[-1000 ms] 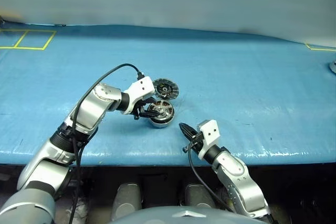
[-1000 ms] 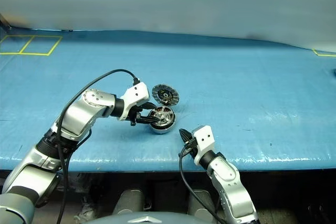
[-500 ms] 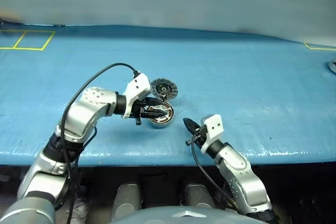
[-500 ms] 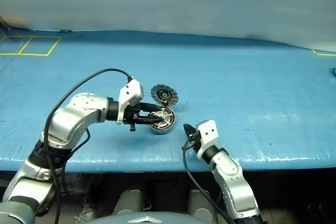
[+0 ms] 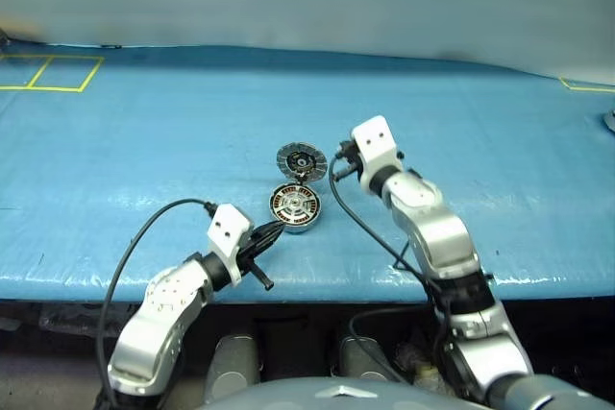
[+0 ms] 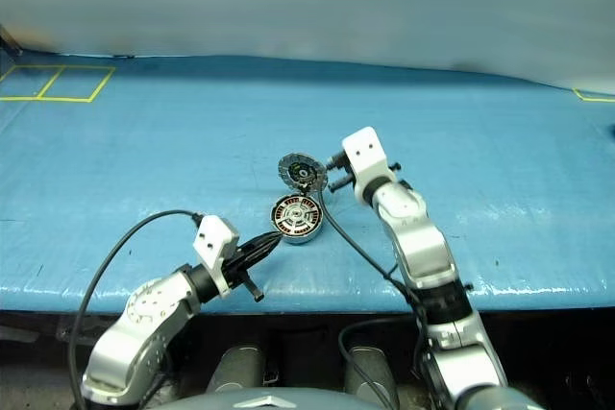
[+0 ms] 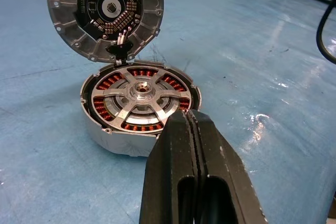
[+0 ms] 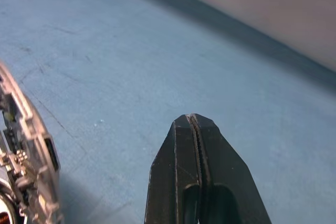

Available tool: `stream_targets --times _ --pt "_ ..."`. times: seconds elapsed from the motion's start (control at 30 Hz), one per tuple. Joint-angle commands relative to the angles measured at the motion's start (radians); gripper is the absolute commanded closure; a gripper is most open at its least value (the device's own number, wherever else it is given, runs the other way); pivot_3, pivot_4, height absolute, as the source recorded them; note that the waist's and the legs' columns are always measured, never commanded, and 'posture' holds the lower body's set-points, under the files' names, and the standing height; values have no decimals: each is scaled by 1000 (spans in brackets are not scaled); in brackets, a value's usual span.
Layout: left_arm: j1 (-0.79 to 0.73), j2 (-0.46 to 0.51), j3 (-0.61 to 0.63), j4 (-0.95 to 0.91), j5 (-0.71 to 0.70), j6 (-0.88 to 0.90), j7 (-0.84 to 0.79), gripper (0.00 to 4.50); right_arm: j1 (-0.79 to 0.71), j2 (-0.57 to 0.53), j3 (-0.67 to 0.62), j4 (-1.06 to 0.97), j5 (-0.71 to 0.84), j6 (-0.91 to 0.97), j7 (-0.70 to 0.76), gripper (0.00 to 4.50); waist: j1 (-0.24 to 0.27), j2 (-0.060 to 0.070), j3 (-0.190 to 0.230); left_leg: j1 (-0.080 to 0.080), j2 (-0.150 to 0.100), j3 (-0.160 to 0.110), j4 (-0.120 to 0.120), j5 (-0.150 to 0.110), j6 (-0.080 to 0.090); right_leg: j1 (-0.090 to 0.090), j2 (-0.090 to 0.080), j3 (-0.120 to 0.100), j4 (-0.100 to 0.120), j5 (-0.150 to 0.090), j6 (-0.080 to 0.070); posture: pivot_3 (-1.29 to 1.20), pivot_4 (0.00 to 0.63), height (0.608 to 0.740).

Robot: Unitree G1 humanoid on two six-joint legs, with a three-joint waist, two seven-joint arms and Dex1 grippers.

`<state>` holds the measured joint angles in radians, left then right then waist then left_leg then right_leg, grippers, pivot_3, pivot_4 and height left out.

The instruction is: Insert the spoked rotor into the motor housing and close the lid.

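Spoked rotor (image 7: 140,98) sits inside copper-wound motor housing (image 7: 113,142), lid (image 7: 105,11) upright.

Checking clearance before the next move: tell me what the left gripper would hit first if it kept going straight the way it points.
The left gripper, fingers shut, points at the motor housing; it would likely meet the near rim first, where the spoked rotor already sits inside. The gap is hard to judge.

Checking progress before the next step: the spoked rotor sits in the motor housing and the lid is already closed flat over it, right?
Not quite. The spoked rotor does sit in the motor housing, but the lid is not closed: it stands open, tilted up behind the housing. The left wrist view shows it.
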<state>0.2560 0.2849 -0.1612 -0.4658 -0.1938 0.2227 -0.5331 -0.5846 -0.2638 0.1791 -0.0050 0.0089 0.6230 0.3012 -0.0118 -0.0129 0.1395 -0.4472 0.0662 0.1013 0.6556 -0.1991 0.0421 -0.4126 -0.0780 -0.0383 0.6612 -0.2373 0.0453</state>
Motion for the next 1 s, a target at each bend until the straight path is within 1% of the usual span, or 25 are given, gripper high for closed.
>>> stream_targets --times 0.03,0.13,0.27,0.37,0.43,0.5,0.73,0.93,1.0 --pt "47 -23 -29 63 46 -183 14 4476 -105 -12 0 173 21 -75 110 4500 -1 0 0 0 0 0 0 0 1 0 0 0 -1 0 0 0 150 740" --pt "69 -13 -56 141 126 -302 35 4476 -182 -1 -14 310 90 -81 248 4500 -3 1 1 0 0 1 -1 0 2 0 0 0 -1 0 0 0 150 740" --pt "81 -27 -59 212 118 -381 41 4476 -246 3 -10 426 152 -66 419 4500 -5 4 2 -1 0 2 -3 0 3 -2 0 0 -1 0 0 0 150 740" --pt "86 -38 -51 250 111 -416 50 4476 -253 7 -12 437 208 -43 539 4500 -5 4 3 -2 0 2 -3 0 3 -2 0 0 -2 0 0 0 150 740" --pt "87 -47 -45 278 114 -429 68 4476 -229 7 -6 400 251 -25 618 4500 -7 5 3 -2 0 2 -3 0 3 -2 0 0 -1 0 0 0 150 740" --pt "87 -52 -45 291 109 -431 70 4476 -202 1 7 363 270 -12 663 4500 -8 5 3 -2 0 2 -3 0 3 -2 0 0 -1 0 0 0 150 740" --pt "75 -48 -50 308 102 -421 60 4476 -97 -14 45 227 293 36 709 4500 -9 5 3 -2 0 1 -3 0 2 -2 -1 -1 -2 0 0 0 150 740" --pt "57 -52 -50 305 99 -415 58 4476 17 1 48 116 304 78 655 4500 -9 5 3 -2 0 1 -3 -2 -1 -3 -1 -1 -2 0 0 0 150 740" --pt "51 -53 -47 303 104 -419 63 4476 66 10 51 68 284 61 603 4500 -8 5 3 -2 0 1 -3 -3 -2 -3 -2 -1 -2 0 0 0 150 740"
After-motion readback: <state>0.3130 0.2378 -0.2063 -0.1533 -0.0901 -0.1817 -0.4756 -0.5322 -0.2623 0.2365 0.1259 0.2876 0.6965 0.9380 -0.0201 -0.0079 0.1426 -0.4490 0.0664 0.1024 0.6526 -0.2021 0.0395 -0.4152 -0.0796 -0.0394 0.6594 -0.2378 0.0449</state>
